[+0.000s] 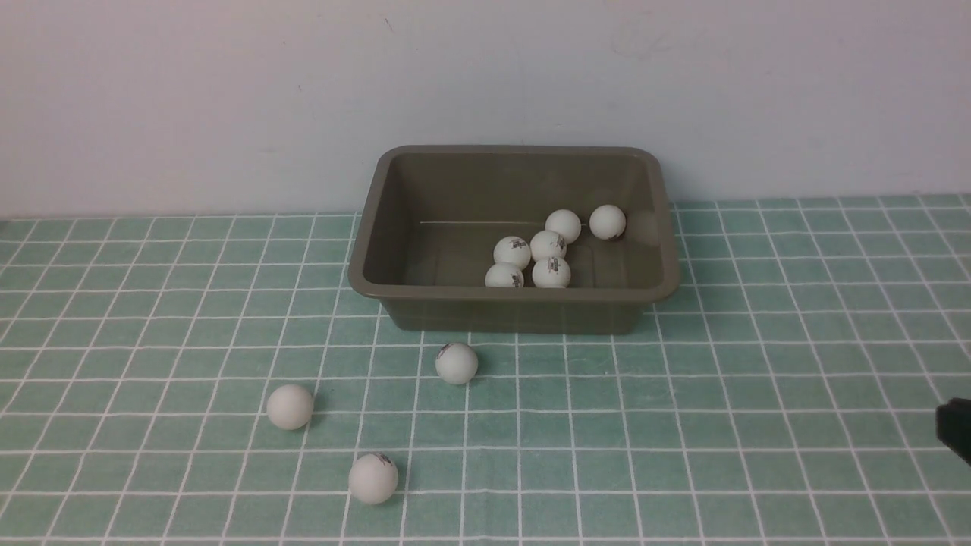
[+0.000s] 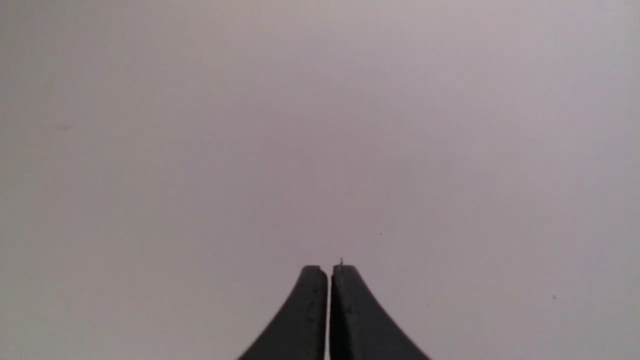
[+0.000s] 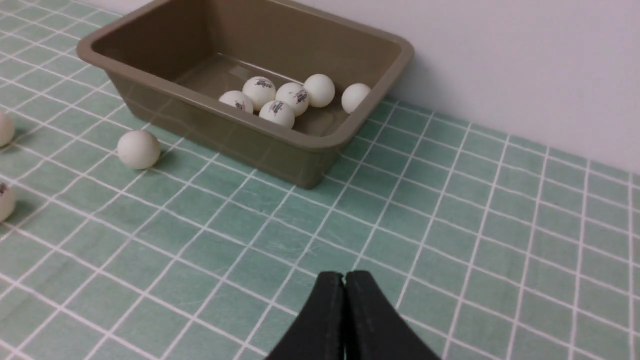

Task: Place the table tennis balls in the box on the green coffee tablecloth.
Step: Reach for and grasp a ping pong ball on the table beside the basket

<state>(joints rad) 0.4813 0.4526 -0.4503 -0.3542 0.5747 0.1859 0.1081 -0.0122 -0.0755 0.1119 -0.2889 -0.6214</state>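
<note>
A small matte white table tennis ball [image 1: 372,478] with a dark printed logo lies nearest, close to the near edge of the flat teal-green tablecloth [image 1: 758,364] with its grid of thin white lines. A second ball [image 1: 290,407] lies further back and to the left. A third ball [image 1: 457,363] sits just in front of the rectangular olive-brown plastic box [image 1: 516,294] with rounded corners and a rolled rim. The box stands at the tablecloth's far edge, by the pale wall [image 1: 227,91]. Six balls [image 1: 548,246] lie in its right half: five clustered toward its near wall, one a little apart near its right wall. A black part of the right arm [image 1: 957,428] shows at the tablecloth's right edge.

From the left wrist, the left gripper [image 2: 329,270] has its two black jaws pressed together with nothing between them, against a plain pale surface.

From the right wrist, the right gripper [image 3: 345,276] also has its jaws pressed together and empty. It is over bare tablecloth [image 3: 500,225], well apart from the box [image 3: 225,130]. The six balls [image 3: 292,95] show inside the box. One loose ball [image 3: 138,149] is near its outer wall. Two more are cut off by the picture's edge.
</note>
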